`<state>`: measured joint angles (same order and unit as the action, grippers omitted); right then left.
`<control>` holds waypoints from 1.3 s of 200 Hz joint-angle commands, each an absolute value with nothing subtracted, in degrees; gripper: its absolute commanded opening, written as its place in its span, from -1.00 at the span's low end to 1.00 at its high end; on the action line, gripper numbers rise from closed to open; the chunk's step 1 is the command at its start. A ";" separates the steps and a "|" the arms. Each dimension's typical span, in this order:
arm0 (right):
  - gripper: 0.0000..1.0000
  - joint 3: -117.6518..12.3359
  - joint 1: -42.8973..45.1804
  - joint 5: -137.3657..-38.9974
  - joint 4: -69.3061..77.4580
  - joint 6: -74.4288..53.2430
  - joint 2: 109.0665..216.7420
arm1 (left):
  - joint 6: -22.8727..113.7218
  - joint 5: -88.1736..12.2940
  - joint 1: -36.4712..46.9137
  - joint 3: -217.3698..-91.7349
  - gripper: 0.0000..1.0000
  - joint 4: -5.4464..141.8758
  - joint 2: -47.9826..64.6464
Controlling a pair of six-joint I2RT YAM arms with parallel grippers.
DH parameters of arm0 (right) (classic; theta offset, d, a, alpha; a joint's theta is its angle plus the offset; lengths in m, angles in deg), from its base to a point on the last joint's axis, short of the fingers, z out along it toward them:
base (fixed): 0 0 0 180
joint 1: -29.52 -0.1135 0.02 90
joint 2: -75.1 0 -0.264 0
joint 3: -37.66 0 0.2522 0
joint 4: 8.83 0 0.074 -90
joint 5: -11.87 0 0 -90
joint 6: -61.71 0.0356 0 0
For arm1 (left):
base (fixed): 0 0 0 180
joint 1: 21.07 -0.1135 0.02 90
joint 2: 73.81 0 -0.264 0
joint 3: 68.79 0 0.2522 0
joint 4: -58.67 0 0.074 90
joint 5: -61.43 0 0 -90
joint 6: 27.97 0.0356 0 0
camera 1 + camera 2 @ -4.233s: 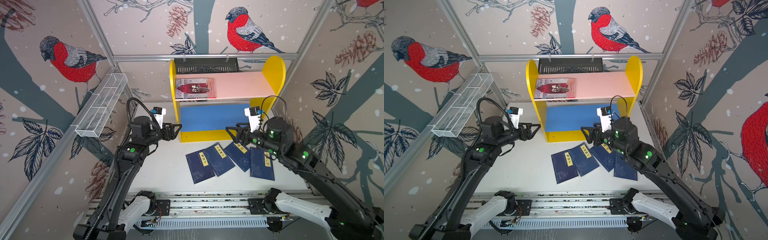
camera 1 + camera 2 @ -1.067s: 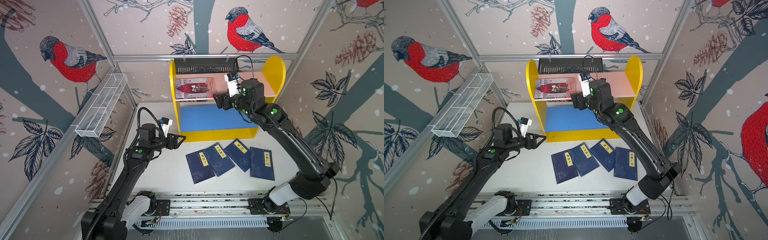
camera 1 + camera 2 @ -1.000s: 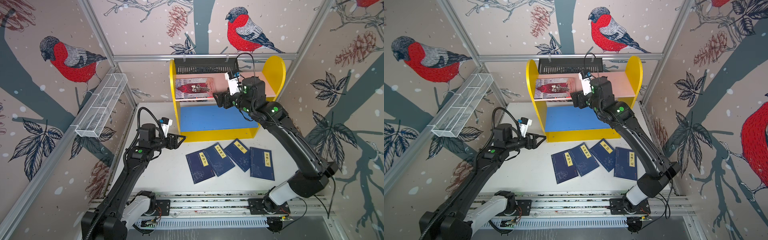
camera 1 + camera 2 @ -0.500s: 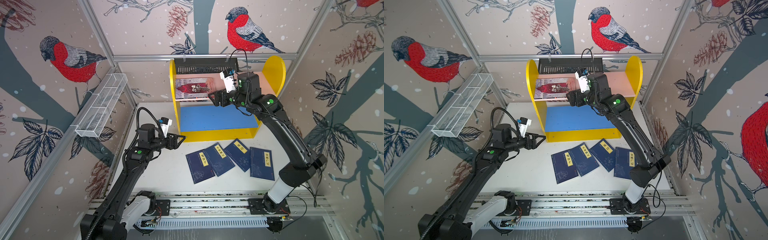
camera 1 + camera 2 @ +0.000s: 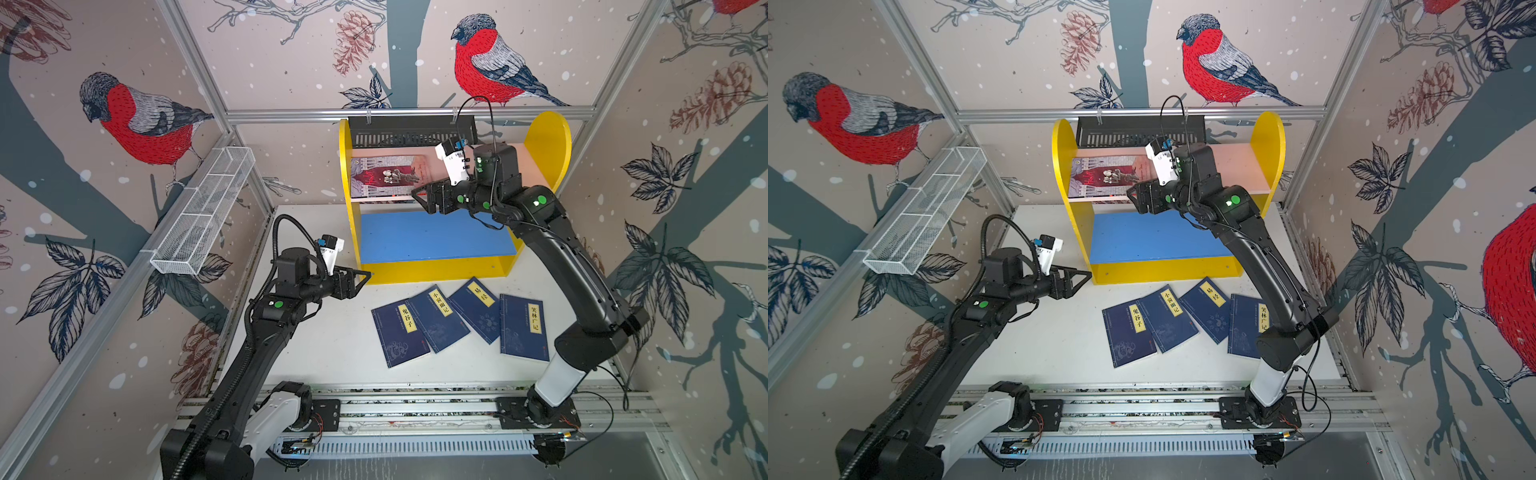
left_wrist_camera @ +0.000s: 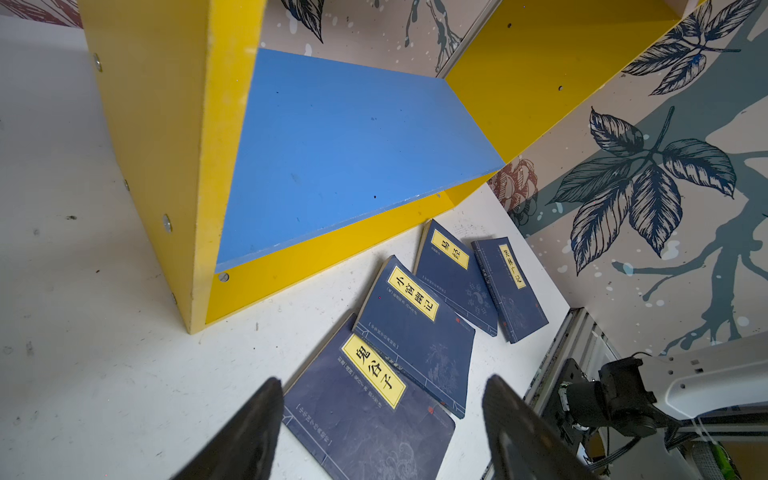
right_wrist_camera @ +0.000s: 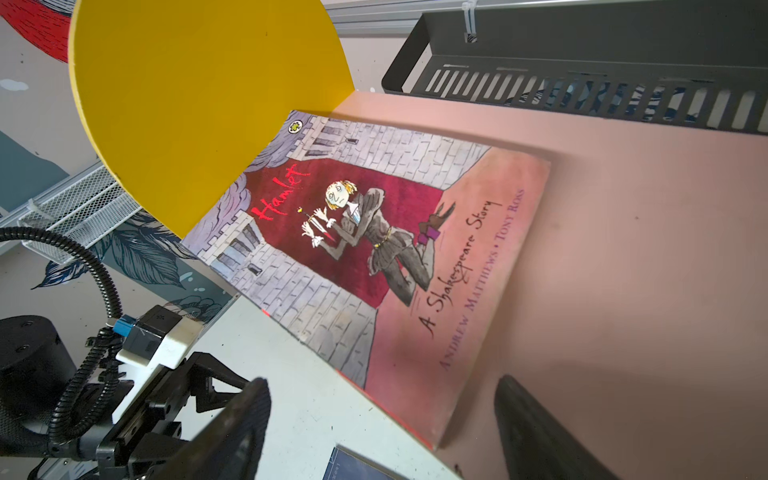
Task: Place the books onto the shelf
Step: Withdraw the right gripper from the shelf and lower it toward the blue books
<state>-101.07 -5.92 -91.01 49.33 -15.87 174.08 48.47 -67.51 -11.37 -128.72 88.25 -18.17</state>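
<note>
Navy books (image 5: 459,322), four, lie fanned and overlapping on the table (image 5: 332,353), at 6 o'clock of the shelf (image 5: 432,272). Left gripper (image 5: 362,278) hovers at their 10 o'clock, jaws wide, empty. Further back, right gripper (image 5: 417,196), wide and empty, faces the red book (image 5: 386,176), which lies flat on the pink board (image 7: 623,249) at its 9 o'clock end; the near edge appears to overhang. Recommend a square nudge inward, then a level withdrawal.

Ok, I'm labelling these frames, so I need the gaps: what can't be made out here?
- Rightmost navy book: in a top view, the right arm covers its right side.
- Hamlet book: right wrist view, the yellow side panel hides one corner.
- Leftmost navy book: left wrist view, the picture's edge cuts off its near end.
</note>
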 commanded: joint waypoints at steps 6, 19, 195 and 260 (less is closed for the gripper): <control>0.70 -101.35 -5.90 -93.33 50.63 -14.91 174.16 | 49.42 -67.86 -11.47 -128.88 0.52 88.34 -18.52; 0.69 -101.35 -5.90 -93.72 50.79 -14.84 174.15 | 49.38 -67.80 -11.46 -128.87 0.52 88.41 -18.47; 0.75 -103.05 -6.24 -81.11 48.75 -16.91 171.28 | 48.41 -66.63 -11.48 -129.14 0.52 88.66 -18.52; 0.64 -63.95 -9.35 -84.30 28.63 -13.55 141.40 | 37.95 -67.76 -11.58 -120.74 0.51 83.08 -17.79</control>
<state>-75.00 -8.43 -82.73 36.72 -16.26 148.88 43.38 -66.89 -11.40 -123.35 87.26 -18.02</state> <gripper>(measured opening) 0.827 0.760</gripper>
